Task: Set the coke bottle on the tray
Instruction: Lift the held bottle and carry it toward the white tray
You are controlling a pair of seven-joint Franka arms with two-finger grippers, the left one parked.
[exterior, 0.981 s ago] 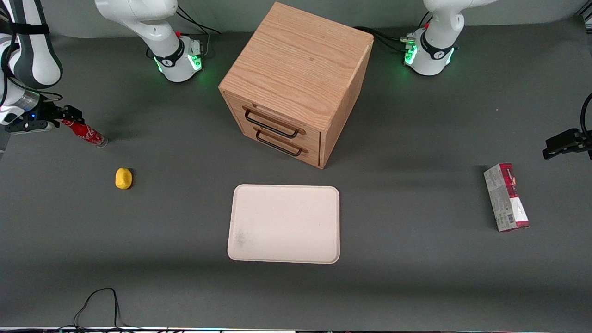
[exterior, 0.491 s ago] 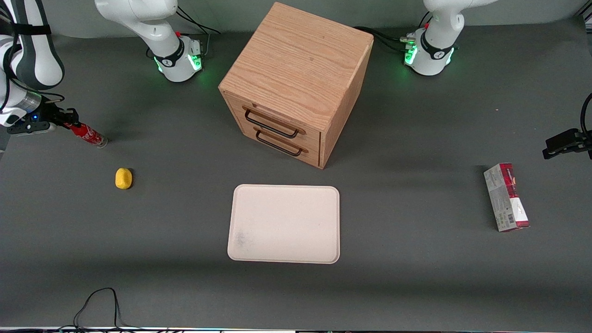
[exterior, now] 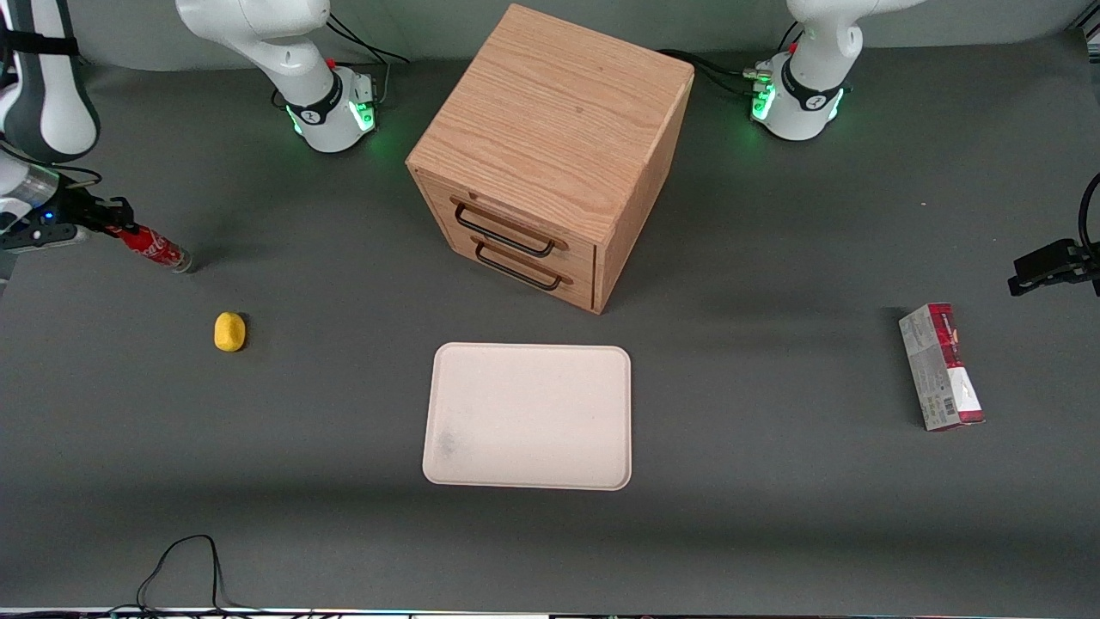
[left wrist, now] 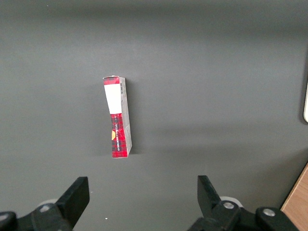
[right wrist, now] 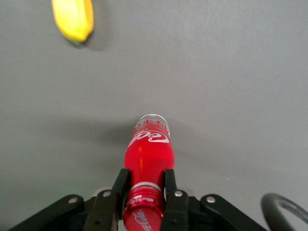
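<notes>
The coke bottle (exterior: 153,248) is a slim red bottle with white script, tilted, at the working arm's end of the table. Its clear base points down toward the table and its cap end sits in my gripper (exterior: 110,227). In the right wrist view the black fingers (right wrist: 169,185) press on both sides of the coke bottle's (right wrist: 149,154) neck, just below the red cap. The gripper (right wrist: 145,185) is shut on it. The tray (exterior: 528,416), pale pinkish-beige with rounded corners, lies flat in front of the cabinet, nearer the front camera, with nothing on it.
A wooden two-drawer cabinet (exterior: 550,146) stands in the middle. A small yellow lump (exterior: 229,331) lies between the bottle and the tray, nearer the camera than the bottle. A red-and-grey carton (exterior: 940,367) lies toward the parked arm's end. A black cable (exterior: 185,567) loops at the table's front edge.
The gripper with the bottle's cap end has shifted outward toward the working arm's end of the table; the bottle's base slid a little the same way. Nothing else moved.
</notes>
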